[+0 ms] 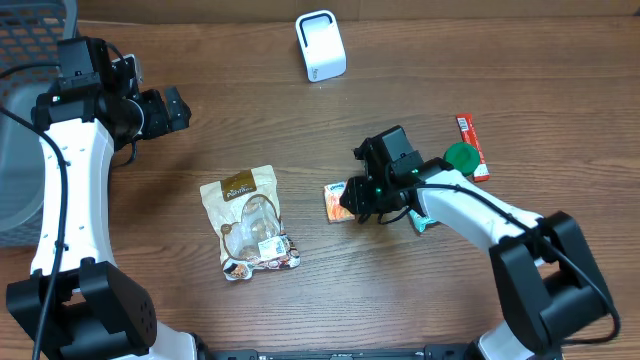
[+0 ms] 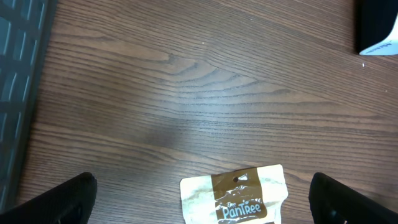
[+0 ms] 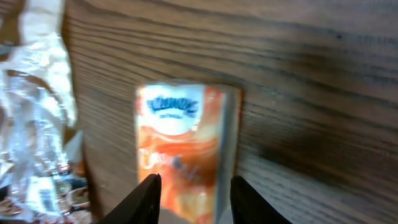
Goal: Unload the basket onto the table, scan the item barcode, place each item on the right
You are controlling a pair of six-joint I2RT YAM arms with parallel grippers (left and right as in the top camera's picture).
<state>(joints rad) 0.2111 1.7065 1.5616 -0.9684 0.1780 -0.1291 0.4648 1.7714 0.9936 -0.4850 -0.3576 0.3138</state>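
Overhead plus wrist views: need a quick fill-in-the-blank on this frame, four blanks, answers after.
1. The packet between the right gripper's fingers is mostly ____.
2. The left gripper's jaws stand ____.
3. The snack bag is printed with the brand name ____.
4. The round object next to the red bar is coloured ____.
Missing words: orange; open; PanTree; green.
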